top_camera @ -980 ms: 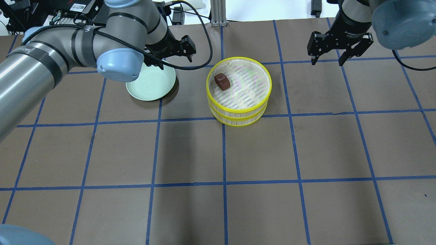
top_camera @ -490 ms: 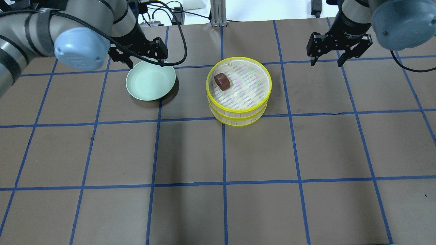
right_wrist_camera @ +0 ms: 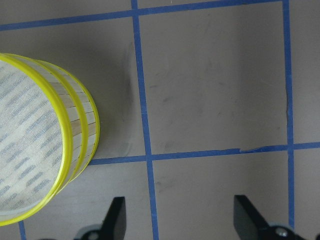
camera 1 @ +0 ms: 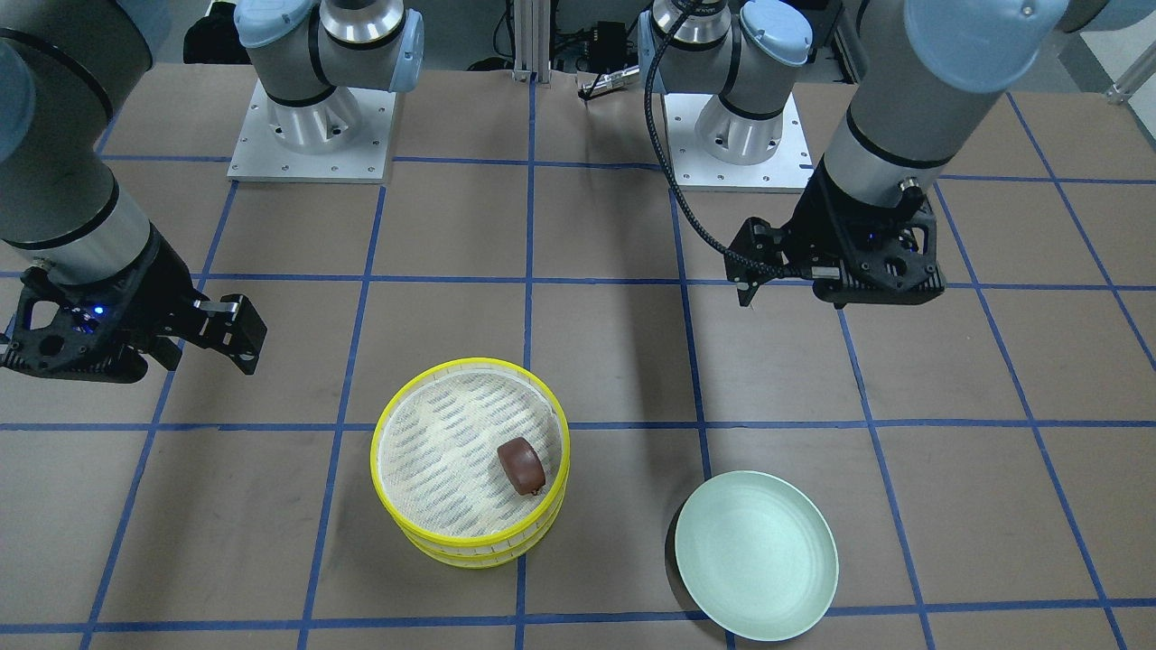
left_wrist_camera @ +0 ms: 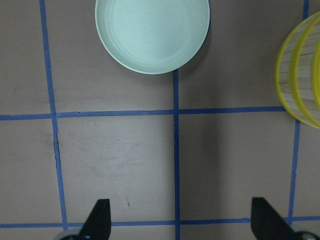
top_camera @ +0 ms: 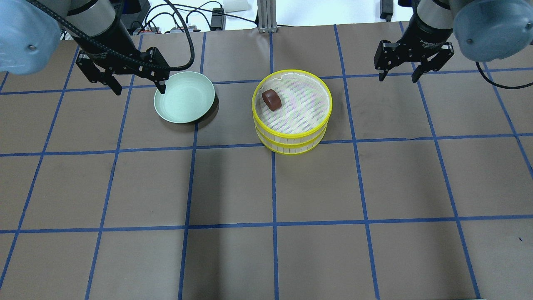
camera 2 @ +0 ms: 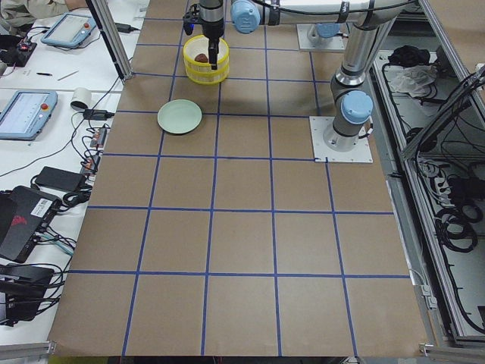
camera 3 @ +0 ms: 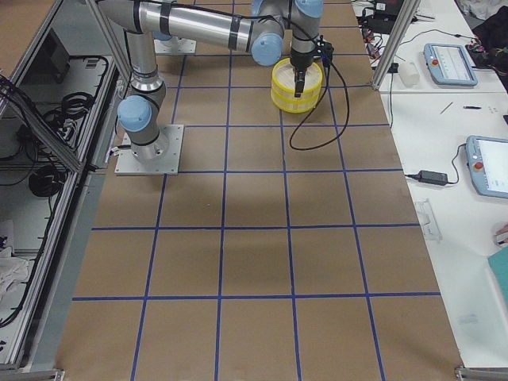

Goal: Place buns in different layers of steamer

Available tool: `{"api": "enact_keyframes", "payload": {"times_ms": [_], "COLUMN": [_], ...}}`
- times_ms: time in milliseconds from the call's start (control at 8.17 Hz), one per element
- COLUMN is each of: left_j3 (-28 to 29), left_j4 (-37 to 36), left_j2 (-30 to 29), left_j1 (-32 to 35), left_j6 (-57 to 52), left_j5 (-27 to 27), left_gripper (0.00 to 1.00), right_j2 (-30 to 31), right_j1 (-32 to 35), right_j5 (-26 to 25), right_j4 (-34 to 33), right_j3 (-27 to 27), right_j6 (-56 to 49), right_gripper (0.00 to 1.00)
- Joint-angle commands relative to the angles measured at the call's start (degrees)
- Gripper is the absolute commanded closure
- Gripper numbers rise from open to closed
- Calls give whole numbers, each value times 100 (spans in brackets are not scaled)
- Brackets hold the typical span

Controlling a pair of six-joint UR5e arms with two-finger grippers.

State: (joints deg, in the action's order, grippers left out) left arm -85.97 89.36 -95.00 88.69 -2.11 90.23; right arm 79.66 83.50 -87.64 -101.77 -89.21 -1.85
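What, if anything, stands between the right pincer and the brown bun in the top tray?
Nothing visible from above. Only bare table lies between the open right pincer and the top tray; the brown bun sits uncovered inside it, behind its yellow rim.

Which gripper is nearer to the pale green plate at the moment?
Left. The left gripper hangs raised just beside the green plate; the right gripper hangs far off, past the stacked steamer trays.
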Motion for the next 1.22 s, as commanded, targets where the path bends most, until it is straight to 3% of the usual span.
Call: {"api": "enact_keyframes", "payload": {"times_ms": [0, 1102], "left_j3": [-95, -209], "left_j4": [213, 477], "left_j2": [166, 237], "left_j1": [-9, -150], "left_j6": [71, 1], "left_j5": [48, 48], "left_gripper": [0, 0], "right_j2": [-3, -3], "right_j1": [0, 0], "right_j5": [-8, -34], "right_j4": [0, -27], "right_j3": [0, 0], "right_j6": [-9, -18], "right_gripper": [21, 21]}}
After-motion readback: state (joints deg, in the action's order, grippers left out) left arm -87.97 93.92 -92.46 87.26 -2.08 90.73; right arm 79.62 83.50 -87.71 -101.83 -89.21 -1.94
